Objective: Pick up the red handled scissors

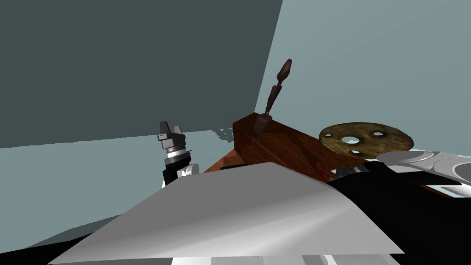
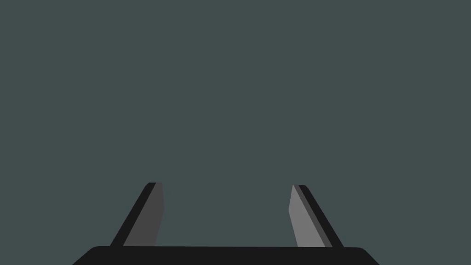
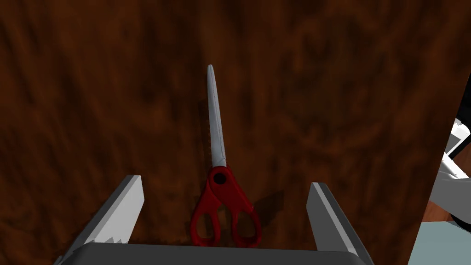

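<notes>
Two right tool (image 3: 226,180) fingers (image 3: 126,207) astride scissors (image 3: 219,155)

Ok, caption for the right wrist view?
Open right gripper straddles red-handled scissors lying closed on a dark wooden surface.

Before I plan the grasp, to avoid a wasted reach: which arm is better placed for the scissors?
Right. The right gripper, open, hangs over the scissors, fingers either side of the red handles on the wooden top. The left gripper, open too, points up, away from them.
</notes>
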Motion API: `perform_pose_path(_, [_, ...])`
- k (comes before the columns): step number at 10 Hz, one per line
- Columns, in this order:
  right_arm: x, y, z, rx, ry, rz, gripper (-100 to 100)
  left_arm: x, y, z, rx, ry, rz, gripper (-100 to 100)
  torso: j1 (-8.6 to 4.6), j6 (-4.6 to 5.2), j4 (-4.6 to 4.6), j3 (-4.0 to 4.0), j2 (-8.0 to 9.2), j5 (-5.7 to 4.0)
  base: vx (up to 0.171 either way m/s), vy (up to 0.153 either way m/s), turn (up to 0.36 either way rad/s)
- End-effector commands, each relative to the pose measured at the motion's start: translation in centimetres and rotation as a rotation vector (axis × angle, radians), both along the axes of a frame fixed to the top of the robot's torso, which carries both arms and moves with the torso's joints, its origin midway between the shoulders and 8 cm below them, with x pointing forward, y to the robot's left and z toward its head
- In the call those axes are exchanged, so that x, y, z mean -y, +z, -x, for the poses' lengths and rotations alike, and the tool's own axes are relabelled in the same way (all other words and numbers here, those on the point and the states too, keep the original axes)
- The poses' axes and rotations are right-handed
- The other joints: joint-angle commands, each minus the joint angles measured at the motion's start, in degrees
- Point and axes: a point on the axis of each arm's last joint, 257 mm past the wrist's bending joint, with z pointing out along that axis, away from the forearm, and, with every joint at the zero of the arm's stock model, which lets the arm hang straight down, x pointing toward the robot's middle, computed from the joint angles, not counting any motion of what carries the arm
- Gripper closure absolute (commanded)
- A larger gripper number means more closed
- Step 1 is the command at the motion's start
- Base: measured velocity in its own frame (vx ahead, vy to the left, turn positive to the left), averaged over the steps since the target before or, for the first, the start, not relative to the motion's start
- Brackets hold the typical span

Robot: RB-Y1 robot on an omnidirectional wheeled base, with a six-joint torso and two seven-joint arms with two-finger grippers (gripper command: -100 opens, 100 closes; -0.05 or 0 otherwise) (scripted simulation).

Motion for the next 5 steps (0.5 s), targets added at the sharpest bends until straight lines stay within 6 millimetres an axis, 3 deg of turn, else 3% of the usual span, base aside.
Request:
perform_pose_path(1, [-0.2,-1.0,0.9,0.003,-0.008,0.0,-100,0.0,0.0,0.0,0.0,0.0,0.0,0,0.0,0.0,0.0,0.0,0.0,0.0,0.014,-0.014,0.081])
perform_pose_path(4, [-0.5,-2.6,2.2,0.006,-0.021,-0.001,-100,0.0,0.0,0.0,0.0,0.0,0.0,0,0.04,0.02,0.06,0.13,0.21,0.01,0.004,-0.015,0.043])
perform_pose_path(5, [-0.5,-2.2,2.0,0.005,-0.019,-0.002,-100,0.0,0.0,0.0,0.0,0.0,0.0,0,0.05,0.02,0.06,0.14,0.23,0.01,0.001,-0.006,0.006])
